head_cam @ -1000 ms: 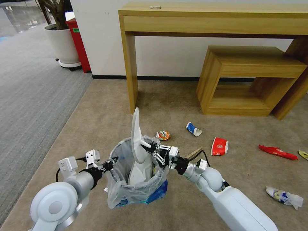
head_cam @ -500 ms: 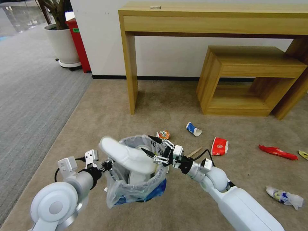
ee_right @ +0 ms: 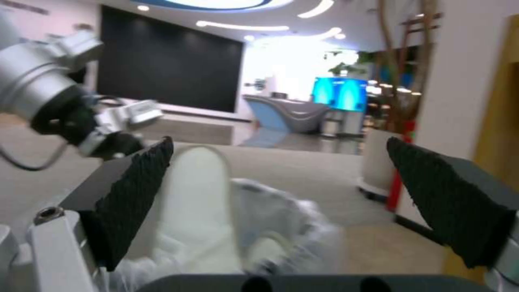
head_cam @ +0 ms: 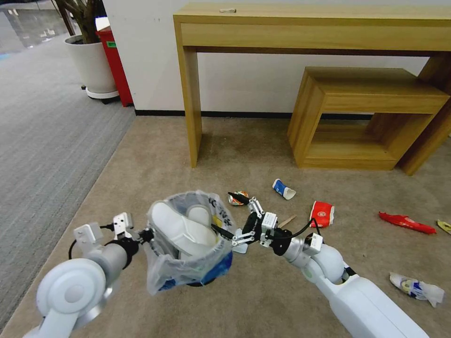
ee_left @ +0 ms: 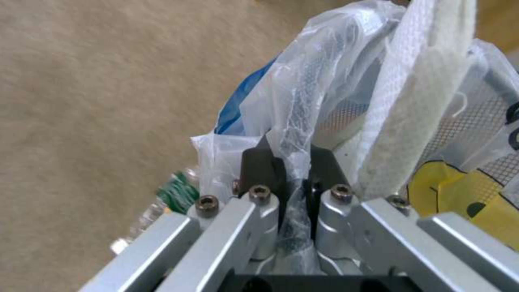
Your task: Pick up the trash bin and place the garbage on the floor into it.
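Left claw [head_cam: 143, 233] is pinched tight on the rim and liner of the trash bin [head_cam: 188, 253], holding it off the carpet and tipped toward the robot's right; the left wrist view shows crinkled plastic clamped between its dark fingers [ee_left: 259, 170]. Right claw [head_cam: 236, 217] hangs just beside the bin's rim with its jaws spread wide and nothing between them. Two white slippers [head_cam: 181, 230] lie inside the bin, one slanting up near the rim.

More garbage lies on the floor: a crushed can [head_cam: 238, 197] just beyond the right claw, a paper cup [head_cam: 283, 189], a red wrapper [head_cam: 322, 214], a wooden stick [head_cam: 286, 220] and a crushed bottle [head_cam: 416, 288] farther right.

To do this step well, I judge the left claw should hold the bin level and steady so the slippers do not slide out, while the right claw clears the rim before reaching for the can, the closest piece. The thin liner looks slippery and could tear or pull loose under load.
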Robot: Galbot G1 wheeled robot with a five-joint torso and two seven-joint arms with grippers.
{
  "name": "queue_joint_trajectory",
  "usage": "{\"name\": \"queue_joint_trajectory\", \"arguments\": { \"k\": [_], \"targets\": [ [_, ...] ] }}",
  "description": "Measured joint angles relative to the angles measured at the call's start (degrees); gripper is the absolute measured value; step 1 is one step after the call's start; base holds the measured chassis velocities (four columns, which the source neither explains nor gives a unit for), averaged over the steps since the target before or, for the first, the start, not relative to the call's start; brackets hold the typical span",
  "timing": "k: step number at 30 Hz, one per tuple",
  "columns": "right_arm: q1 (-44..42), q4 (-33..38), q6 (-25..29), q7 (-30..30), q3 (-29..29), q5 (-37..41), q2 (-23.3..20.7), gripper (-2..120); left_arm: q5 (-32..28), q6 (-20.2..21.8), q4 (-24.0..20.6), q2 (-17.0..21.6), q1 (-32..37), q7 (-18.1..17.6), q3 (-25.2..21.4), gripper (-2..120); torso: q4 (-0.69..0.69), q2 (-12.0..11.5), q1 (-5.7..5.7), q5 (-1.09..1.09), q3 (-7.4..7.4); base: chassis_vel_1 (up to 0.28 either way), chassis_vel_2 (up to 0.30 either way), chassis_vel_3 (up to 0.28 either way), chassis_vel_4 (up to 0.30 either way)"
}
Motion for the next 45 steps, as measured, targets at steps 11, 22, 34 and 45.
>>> {"name": "queue_joint_trajectory", "arguments": {
  "k": [11, 22, 34, 45],
  "targets": [
    [-4.3, 2.5, -3.5, 22.5, 7.2, -3.8, -0.6, 100, -4.7, 0.0, 0.8, 1.6, -0.8, -8.2, -9.8, 2, 0.0, 0.0, 0.0, 0.0, 0.0, 0.0, 0.0, 0.0, 0.0],
    [-8.6, 3.2, -3.5, 30.6, 11.3, -6.1, 0.6, 100, -3.8, 0.0, 2.5, 1.6, 1.6, -10.6, -20.4, 2, 0.0, 0.0, 0.0, -0.01, 0.0, 0.0, 0.0, 0.0, 0.0],
    [-9.4, 1.9, -3.2, 34.3, 11.0, -6.9, 4.0, 100, -0.5, 0.0, 3.9, 0.5, 1.9, -9.0, -27.0, 2, 0.0, 0.0, 0.0, 0.0, 0.0, 0.0, 0.0, 0.0, 0.0],
    [-9.7, 1.9, -2.5, 32.2, 11.0, -5.4, 3.8, 100, -0.1, 0.0, 4.4, 0.2, 1.4, -8.5, -26.7, 2, 0.0, 0.0, 0.0, 0.0, 0.0, 0.0, 0.0, 0.0, 0.0]
  ]
}}
